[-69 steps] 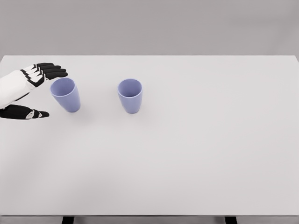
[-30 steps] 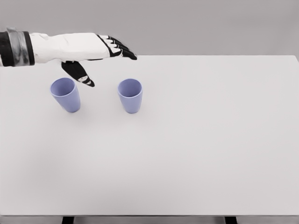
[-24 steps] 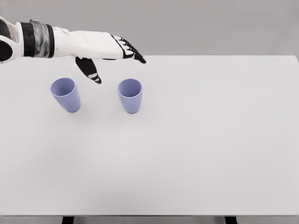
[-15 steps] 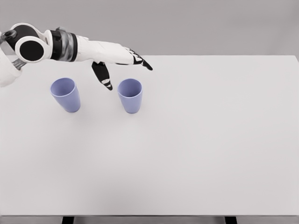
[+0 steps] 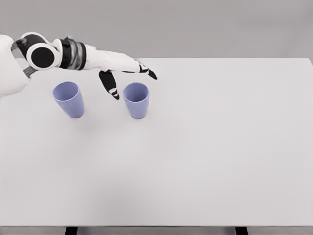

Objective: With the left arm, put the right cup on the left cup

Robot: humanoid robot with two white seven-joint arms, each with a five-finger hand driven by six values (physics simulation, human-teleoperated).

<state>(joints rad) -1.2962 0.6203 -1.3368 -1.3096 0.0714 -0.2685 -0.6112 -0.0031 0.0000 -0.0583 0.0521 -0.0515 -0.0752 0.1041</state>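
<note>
Two lavender cups stand upright on the white table (image 5: 205, 147): the left cup (image 5: 68, 99) and the right cup (image 5: 136, 100). My left hand (image 5: 128, 77) reaches in from the upper left and hovers just behind and left of the right cup's rim. It is open, with the black fingers (image 5: 145, 71) stretched past the rim's far side and the thumb (image 5: 110, 84) hanging down to the cup's left. It does not touch the cup. The right arm is out of view.
My left arm's white forearm and dark elbow joint (image 5: 41, 55) cross above the left cup. The table's far edge runs just behind the hand.
The left hand has swung from beside the left cup up and rightward to the right cup, then sunk slightly toward its rim. Both cups stay put.
</note>
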